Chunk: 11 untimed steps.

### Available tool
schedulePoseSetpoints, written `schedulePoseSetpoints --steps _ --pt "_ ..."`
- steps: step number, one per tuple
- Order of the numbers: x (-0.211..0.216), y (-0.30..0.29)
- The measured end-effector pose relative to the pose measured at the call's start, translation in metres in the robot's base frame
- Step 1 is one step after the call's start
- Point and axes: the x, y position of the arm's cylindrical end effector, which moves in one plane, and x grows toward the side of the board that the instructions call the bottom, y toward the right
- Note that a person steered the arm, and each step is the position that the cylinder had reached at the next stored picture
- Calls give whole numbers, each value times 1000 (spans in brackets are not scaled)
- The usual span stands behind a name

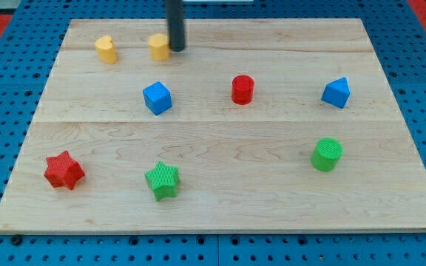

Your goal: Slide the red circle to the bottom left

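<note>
While the wooden board takes up most of the view, the red circle is parked far-middle, a bit right of the blue cube. Probably light, rigid and slidey, so it's best pushed from its far-right side. No grasping is possible: my tip is seen touching the yellow block, well left of the circle.

No lettering, label, brand or number can be read anywhere before me; the wooden board carries only its grain; the blocks' faces appear unmarked, though they are perhaps too small to be sure.
</note>
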Motion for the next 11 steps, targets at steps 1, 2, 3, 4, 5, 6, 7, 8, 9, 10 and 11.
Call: schedulePoseSetpoints --steps 1,2,3,4,5,6,7,8,9,10,11 --pt "-2 -31" --pt "7 21" --pt "12 129" --pt "77 150" --pt "123 98" --pt "138 127" --pt "138 127" --pt "138 127" --pt "139 127" --pt "120 128" --pt "76 144"
